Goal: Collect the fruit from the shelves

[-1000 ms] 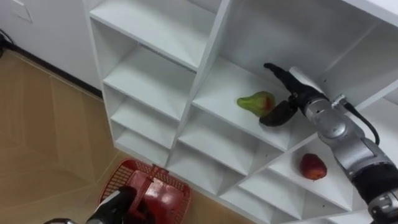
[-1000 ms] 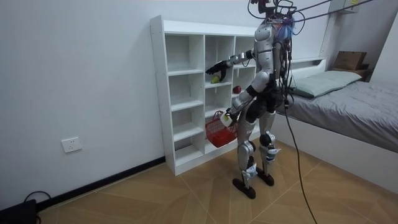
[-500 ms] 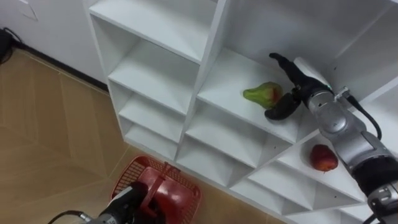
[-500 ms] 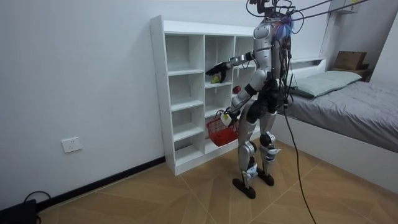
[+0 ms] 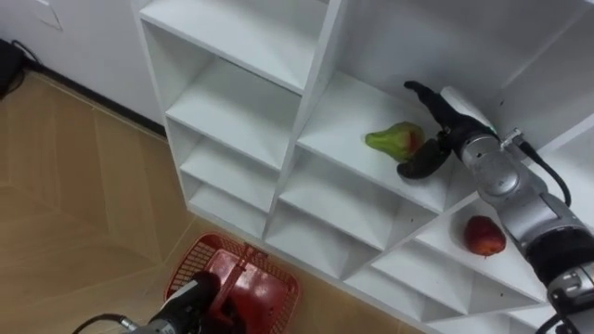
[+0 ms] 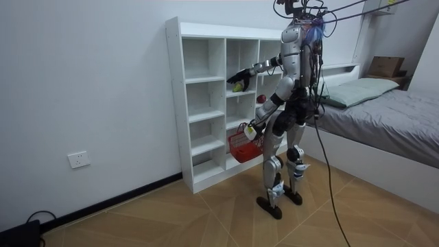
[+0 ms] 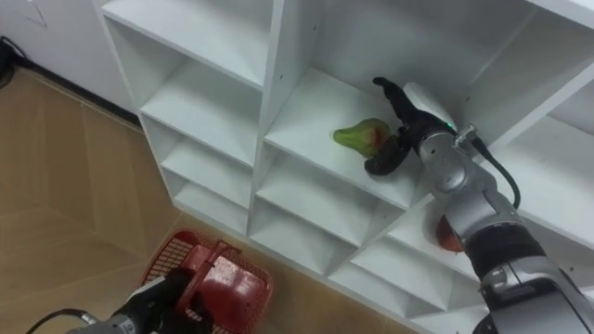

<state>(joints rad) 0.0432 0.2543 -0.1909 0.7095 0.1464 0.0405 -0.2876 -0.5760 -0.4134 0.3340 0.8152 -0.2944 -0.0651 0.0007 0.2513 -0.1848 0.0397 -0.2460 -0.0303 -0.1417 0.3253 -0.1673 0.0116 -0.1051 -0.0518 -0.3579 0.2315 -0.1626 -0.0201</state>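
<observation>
1. While the pear (image 5: pixel 393 139) lies on the closet shelf (image 5: pixel 339 116) beside the spread right hand (image 5: pixel 442 132), its broad end is best enclosed.
2. The basket (image 5: pixel 264 292) is clamped in the left hand (image 5: pixel 197 295).

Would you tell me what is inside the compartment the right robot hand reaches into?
A green pear lies there, with the open right robot hand beside it; the shelf behind the hand is covered.

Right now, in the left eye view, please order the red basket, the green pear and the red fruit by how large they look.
Largest: red basket, though farthest from the camera.
Then green pear and red fruit: they look alike, so unranked.
</observation>
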